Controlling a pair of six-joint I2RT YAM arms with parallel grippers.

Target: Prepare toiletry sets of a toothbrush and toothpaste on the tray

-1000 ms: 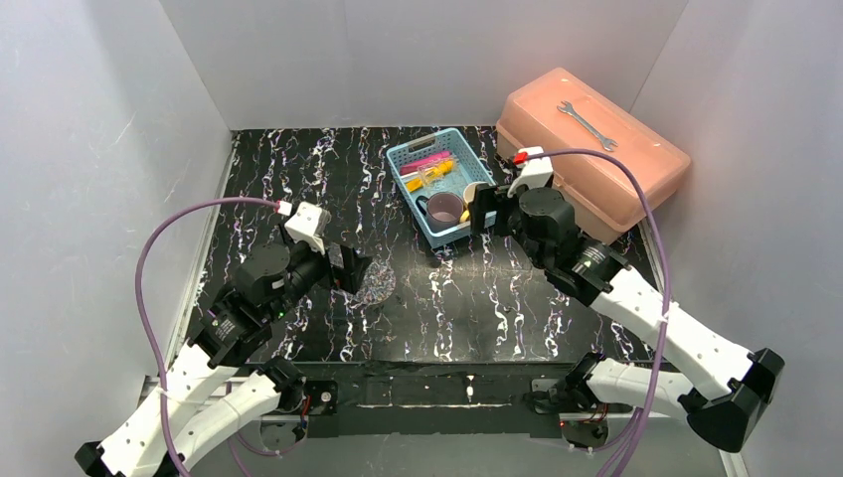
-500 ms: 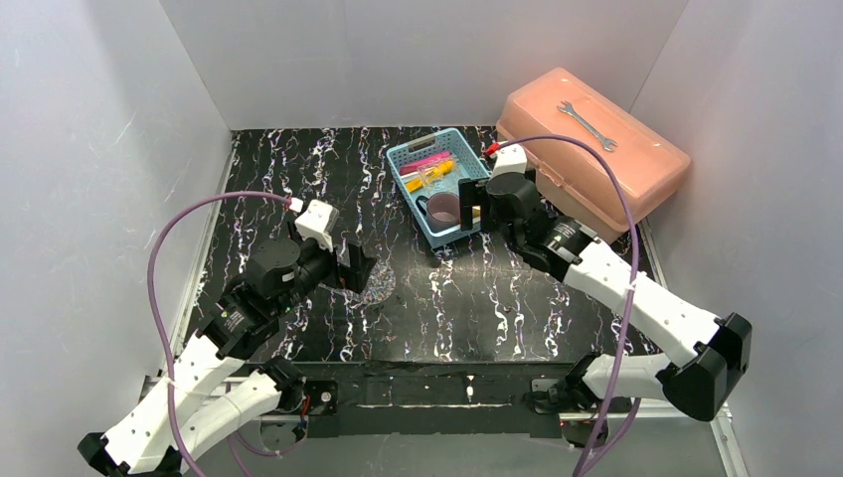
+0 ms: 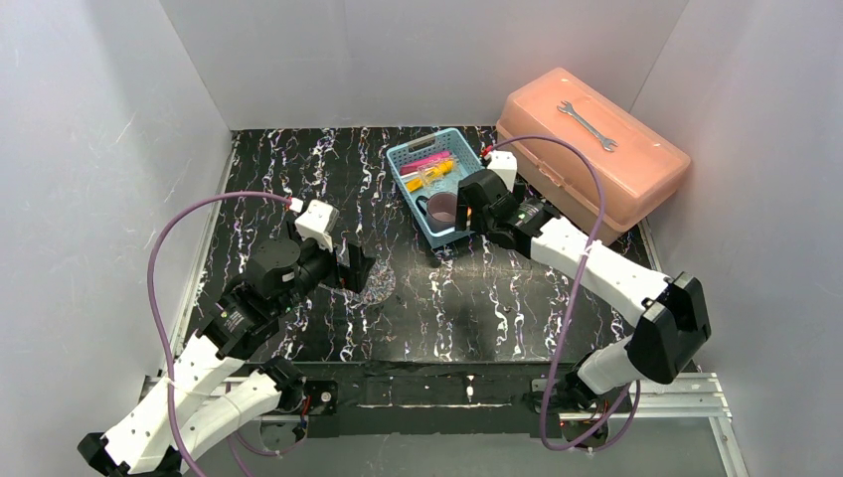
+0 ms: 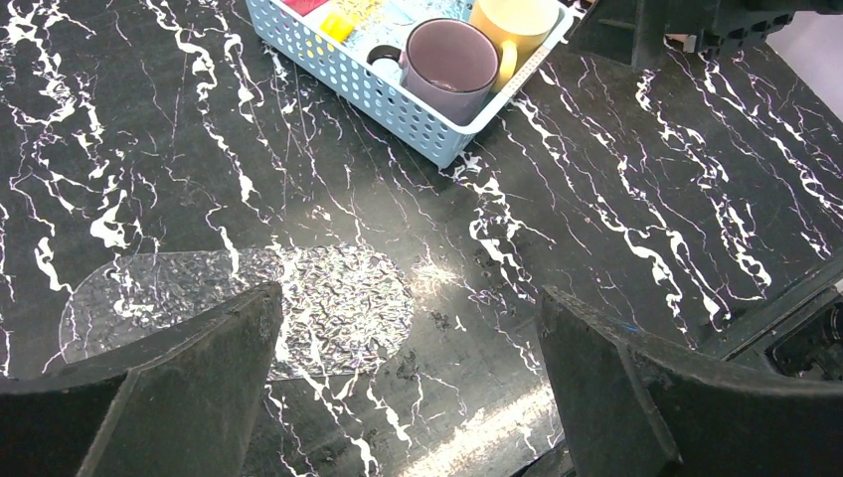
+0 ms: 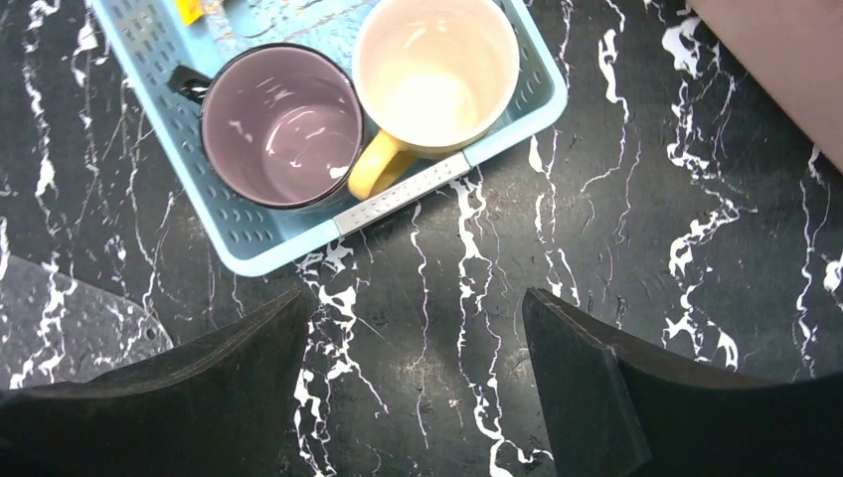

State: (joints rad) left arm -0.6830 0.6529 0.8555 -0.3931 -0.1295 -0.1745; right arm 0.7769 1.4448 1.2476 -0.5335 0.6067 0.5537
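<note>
Although both arms were reaching over the black marbled tabletop, nothing of the task showed as done. The clear glittery tray [image 4: 159,293] lay bare, left of centre and nearer the near edge than the far one. The left gripper [image 4: 408,298] hovered high above the tray with its jaws spread wide and nothing between them. The light-blue basket [image 3: 437,185] sat toward the far edge, right of centre. The pink tube [image 3: 430,159] and the yellow tube [image 3: 438,169] lay in its far half. Pale items lay beside them that may have been the toothbrushes, too small to tell. The purple cup [image 5: 281,124] and the yellow cup [image 5: 435,72] stood in its near end. The right gripper [image 5: 415,298] hung over the basket's near rim, jaws fully apart and empty. By my reading, every step remained: each brush and tube had yet to be lifted out and set on the tray.
</note>
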